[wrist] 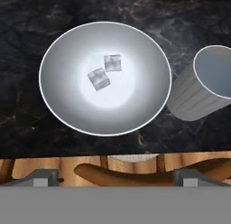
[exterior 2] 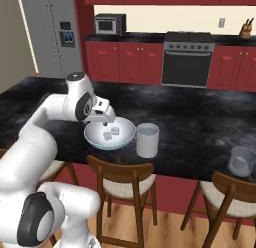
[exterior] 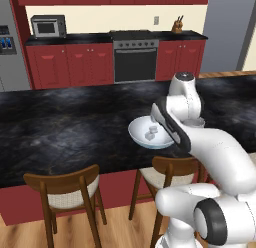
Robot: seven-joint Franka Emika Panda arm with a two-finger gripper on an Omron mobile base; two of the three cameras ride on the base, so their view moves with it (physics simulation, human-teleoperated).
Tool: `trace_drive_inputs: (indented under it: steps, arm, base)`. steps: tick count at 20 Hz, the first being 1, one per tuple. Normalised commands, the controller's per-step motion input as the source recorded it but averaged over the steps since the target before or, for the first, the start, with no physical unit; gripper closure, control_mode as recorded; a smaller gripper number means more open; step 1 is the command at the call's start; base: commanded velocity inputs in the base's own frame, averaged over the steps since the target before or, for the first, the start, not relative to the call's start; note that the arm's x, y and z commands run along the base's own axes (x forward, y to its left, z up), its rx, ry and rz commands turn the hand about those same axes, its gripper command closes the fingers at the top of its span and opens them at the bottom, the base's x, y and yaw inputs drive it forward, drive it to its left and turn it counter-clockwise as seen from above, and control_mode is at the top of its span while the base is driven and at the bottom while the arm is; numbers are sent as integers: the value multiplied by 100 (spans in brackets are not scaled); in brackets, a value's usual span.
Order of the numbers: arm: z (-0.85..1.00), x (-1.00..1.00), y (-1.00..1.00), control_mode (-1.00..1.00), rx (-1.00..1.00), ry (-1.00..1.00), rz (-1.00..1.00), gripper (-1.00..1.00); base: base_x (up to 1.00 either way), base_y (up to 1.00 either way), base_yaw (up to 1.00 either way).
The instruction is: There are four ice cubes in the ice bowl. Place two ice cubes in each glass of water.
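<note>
I see the claw (exterior 2: 106, 123) spread wide, holding nothing, poised above the ice bowl (wrist: 67, 111). Two ice cubes (wrist: 99, 78) lie near the bowl's middle, just beside each other. The bowl sits on the dark marble surface (exterior 2: 190, 122) near its front edge. One glass of water (exterior 2: 147, 140) stands just right of the bowl; a second glass (exterior 2: 242, 161) is well apart, far right.

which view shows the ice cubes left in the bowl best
The hand view: it looks straight down into the ice bowl, with two ice cubes lying close together near its middle. The right base view shows them small, under the open jaws. The left base view shows pale lumps clear of the arm.
</note>
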Motion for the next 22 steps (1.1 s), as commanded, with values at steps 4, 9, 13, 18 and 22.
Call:
trace_drive_inputs:
  steps: [4,9,13,18,22]
  arm:
    - [-42,40,0,-100,11,10,-3,-100]
    - [-41,30,2,-100,1,2,-17,-100]
    - [-35,45,20,-100,0,2,-3,-100]
    - [-34,40,8,-100,0,0,0,-100]
    - [-43,22,0,-100,0,1,2,-100]
  base:
    - [0,0,0]
    - [0,0,0]
    - [0,0,0]
    - [0,0,0]
    - [0,0,0]
